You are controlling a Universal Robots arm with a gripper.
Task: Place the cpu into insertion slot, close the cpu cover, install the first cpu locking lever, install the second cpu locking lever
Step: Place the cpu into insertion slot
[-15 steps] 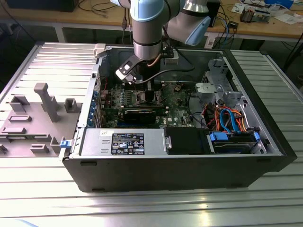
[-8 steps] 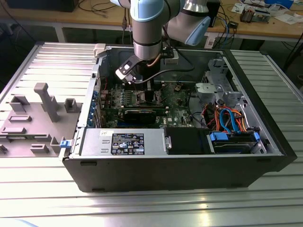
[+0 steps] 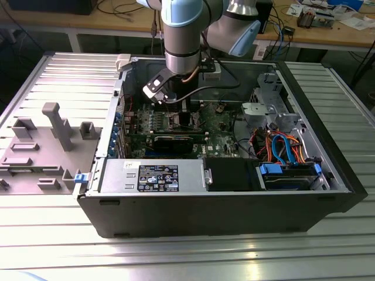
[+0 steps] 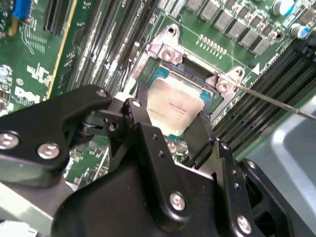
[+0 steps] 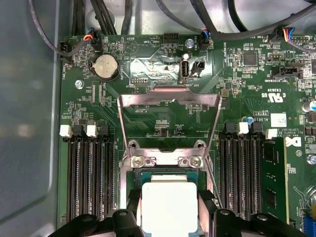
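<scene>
Cpu (image 4: 175, 103), a small flat square chip with a dull silver metal top, is pinched by two opposite edges between the black jaws of the gripper (image 4: 173, 116), which are narrowed onto it. Directly beneath lies the insertion slot (image 5: 168, 174), a square socket with a shiny metal rim set in the green circuit board (image 5: 247, 89). A strip of its darker centre shows beyond the chip's leading edge, so the chip looks a little short of centred. Whether it touches the socket I cannot tell. Past the slot the cpu cover (image 5: 170, 95), a thin silver frame plate, stands swung open.
</scene>
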